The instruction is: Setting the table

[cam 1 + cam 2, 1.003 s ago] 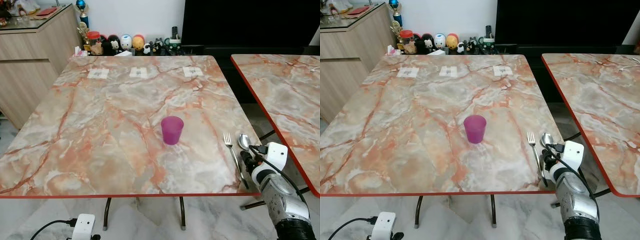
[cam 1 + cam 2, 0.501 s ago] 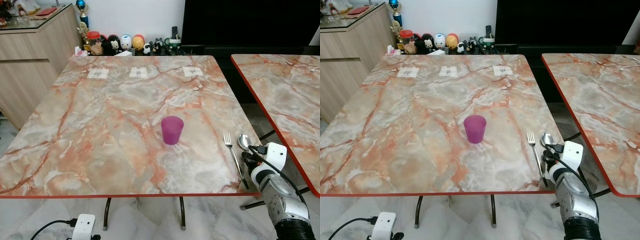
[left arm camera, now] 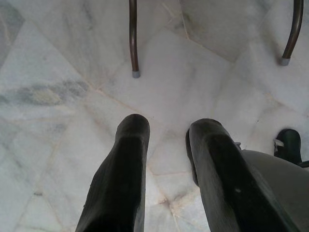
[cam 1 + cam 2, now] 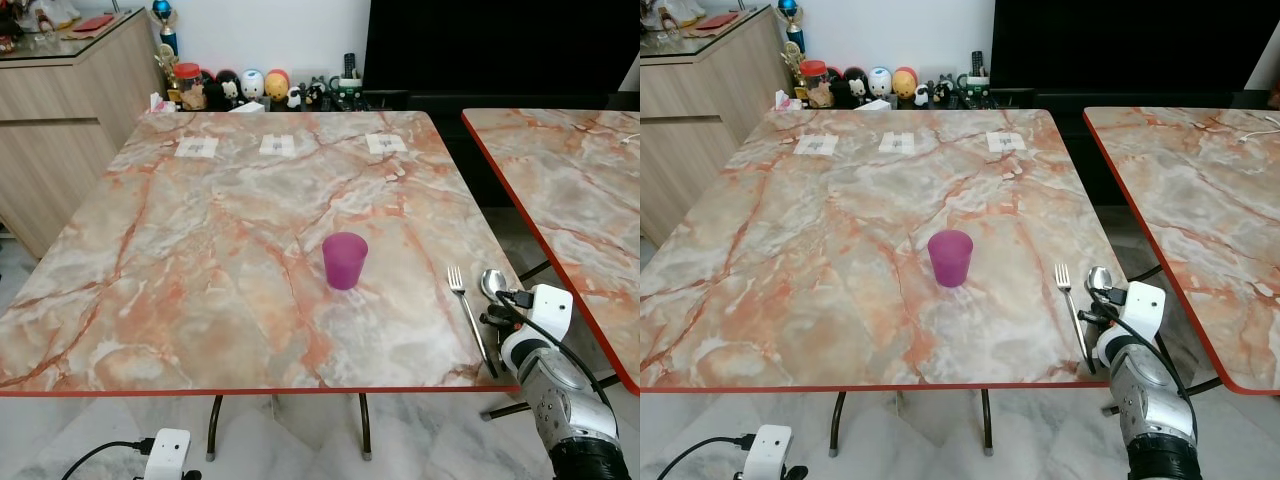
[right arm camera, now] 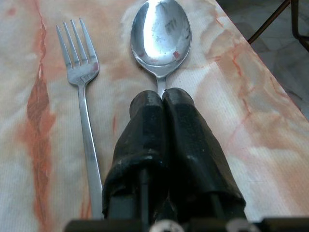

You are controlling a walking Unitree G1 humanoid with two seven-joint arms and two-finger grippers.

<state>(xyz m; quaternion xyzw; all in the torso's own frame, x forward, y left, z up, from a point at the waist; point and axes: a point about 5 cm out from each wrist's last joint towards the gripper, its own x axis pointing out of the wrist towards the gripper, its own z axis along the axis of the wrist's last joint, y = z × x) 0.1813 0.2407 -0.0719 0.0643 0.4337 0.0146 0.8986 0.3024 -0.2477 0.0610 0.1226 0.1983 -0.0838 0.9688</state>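
A purple cup (image 4: 344, 260) stands upright a little right of the middle of the marble table (image 4: 200, 250). At the table's near right corner a fork (image 4: 466, 315) and a spoon (image 4: 492, 284) lie side by side, heads pointing away from me. My right gripper (image 5: 163, 99) sits low over the spoon's handle, fingers pressed together with the handle running in between them; the spoon bowl (image 5: 161, 34) lies flat on the marble beside the fork (image 5: 79, 72). My left gripper (image 3: 166, 133) hangs open below the table over the floor.
A second marble table (image 4: 570, 190) stands to the right across a narrow gap. Three white cards (image 4: 277, 145) lie along the far side of the table. Figurines (image 4: 250, 85) line the back wall, and a wooden cabinet (image 4: 60, 120) is at the far left.
The spoon has shifted slightly to the right, away from the fork. The cup and fork have stayed put.
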